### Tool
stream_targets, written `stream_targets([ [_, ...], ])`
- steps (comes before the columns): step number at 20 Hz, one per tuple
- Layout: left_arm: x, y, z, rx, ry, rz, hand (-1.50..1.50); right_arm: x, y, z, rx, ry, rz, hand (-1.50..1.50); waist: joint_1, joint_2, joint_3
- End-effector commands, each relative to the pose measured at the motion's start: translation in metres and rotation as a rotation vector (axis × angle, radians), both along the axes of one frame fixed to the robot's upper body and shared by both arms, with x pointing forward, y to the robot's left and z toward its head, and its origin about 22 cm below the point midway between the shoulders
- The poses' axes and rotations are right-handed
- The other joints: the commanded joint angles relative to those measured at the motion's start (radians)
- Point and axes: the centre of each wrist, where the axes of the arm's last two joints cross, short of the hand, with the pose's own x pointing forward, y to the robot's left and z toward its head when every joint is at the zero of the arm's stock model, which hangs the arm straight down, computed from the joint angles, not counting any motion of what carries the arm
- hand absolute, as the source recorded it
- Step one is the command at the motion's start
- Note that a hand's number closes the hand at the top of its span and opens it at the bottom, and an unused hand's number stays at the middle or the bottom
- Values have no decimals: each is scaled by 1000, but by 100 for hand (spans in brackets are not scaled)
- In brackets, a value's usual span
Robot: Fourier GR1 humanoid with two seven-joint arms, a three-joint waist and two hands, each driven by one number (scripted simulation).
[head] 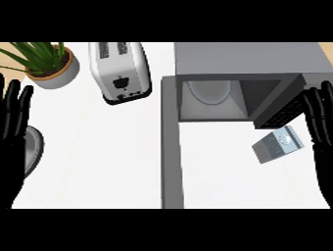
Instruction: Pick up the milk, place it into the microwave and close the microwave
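— What am I working over?

— A white counter [104, 166] fills your view. The largest thing on it is the microwave [249, 59], back right. Its door [172, 157] is swung right out toward you, so the cavity and its pale turntable [211, 92] are ready to take something.

— And my hands?

— Both are spread, fingers straight and pointing up, holding nothing. Your left hand [3, 132] rests at the left edge. Your right hand [330, 132] stands at the right edge, just beside the microwave's front corner. I'd judge it the better placed for the pick.

— Anything else about?

— A toaster [119, 73] and a potted plant [48, 66] at the back left, well apart from your likely path.

— The milk?

— The milk [278, 145], smallest of all, stands upright on the counter in front of the open cavity, near your right hand but not touching it. Nothing is picked up yet, so reaching for it looks like your next step.
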Motion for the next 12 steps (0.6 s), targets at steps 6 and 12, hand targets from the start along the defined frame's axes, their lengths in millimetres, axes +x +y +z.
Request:
stream_targets([
  [6, 7, 35, 16, 102, 74, -63, -150, -12, -61, 28, -81, 7, -87, -150, 3, 12, -8],
  [12, -29, 54, 8, -84, 154, -163, -150, -17, -71, 30, 0, 46, 18, -150, 10, 11, -8],
])
